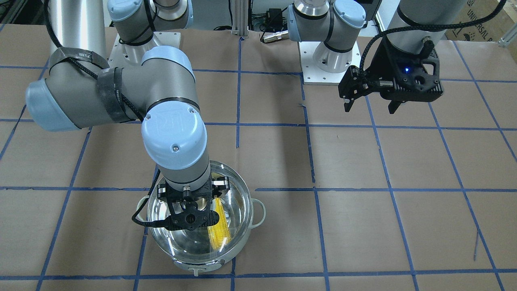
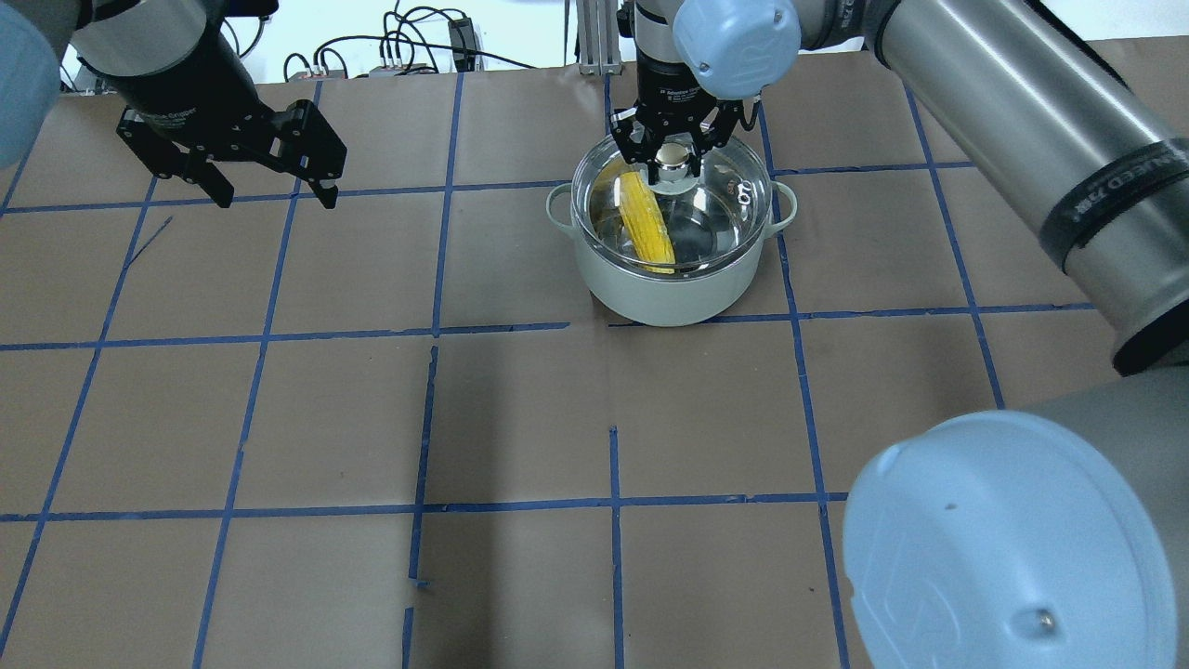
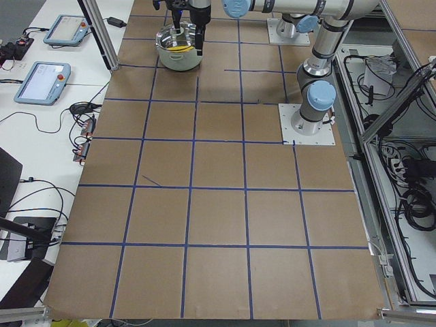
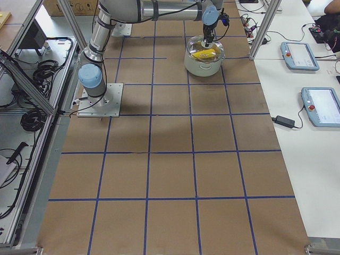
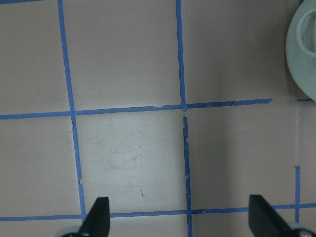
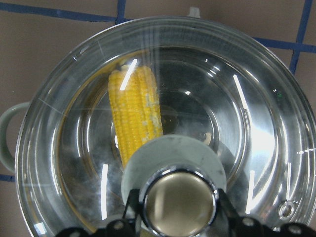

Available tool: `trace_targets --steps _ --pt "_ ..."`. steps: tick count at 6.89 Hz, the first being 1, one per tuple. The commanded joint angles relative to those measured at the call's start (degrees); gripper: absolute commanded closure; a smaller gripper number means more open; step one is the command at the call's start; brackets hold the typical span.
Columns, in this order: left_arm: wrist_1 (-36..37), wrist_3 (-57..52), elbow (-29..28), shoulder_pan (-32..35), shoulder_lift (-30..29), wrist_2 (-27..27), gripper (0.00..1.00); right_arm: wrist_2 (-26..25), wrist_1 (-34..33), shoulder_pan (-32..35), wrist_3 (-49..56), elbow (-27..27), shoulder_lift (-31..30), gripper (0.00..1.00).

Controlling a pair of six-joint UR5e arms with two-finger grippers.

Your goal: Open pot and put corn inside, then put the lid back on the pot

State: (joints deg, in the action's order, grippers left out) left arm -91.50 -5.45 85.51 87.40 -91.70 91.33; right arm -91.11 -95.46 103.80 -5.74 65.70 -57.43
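Note:
The pale mint pot (image 2: 669,288) stands at the far side of the table, right of centre in the overhead view. The clear glass lid (image 2: 729,200) sits on its rim. The yellow corn (image 2: 647,223) lies inside the pot under the glass and also shows in the right wrist view (image 6: 136,113). My right gripper (image 2: 675,160) is straight above the lid, its fingers shut on either side of the knob (image 6: 178,200). My left gripper (image 2: 269,190) is open and empty, held above the table far to the pot's left.
Brown paper with a blue tape grid covers the table (image 2: 520,418). The left wrist view shows bare paper and the pot's edge (image 5: 302,49) at its upper right. The arm base plates (image 1: 329,60) stand at the robot's side.

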Motion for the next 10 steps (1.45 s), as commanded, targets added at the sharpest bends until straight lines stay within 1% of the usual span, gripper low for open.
trace_targets --steps 1,4,5,8,9,10 --pt "0.01 0.00 0.01 -0.03 -0.06 -0.01 0.00 -0.03 0.10 0.00 0.29 0.21 -0.22 0.01" --pt "0.01 0.00 0.01 -0.03 -0.06 -0.01 0.00 -0.03 0.54 -0.70 0.55 -0.57 -0.66 0.00" --pt "0.01 0.00 0.01 0.05 0.03 -0.01 0.00 -0.64 0.28 -1.66 0.81 -0.58 -1.88 0.00" --pt "-0.26 0.09 -0.08 0.05 0.03 0.08 0.00 0.23 1.93 -8.16 7.03 0.82 -9.25 0.00" --pt "-0.69 0.26 0.01 0.05 0.46 0.08 0.00 0.23 3.68 -9.65 8.71 1.70 -11.89 0.00" --pt "-0.70 1.39 0.01 0.05 0.55 0.08 0.00 0.32 3.96 -10.71 8.90 3.45 -14.44 0.00"
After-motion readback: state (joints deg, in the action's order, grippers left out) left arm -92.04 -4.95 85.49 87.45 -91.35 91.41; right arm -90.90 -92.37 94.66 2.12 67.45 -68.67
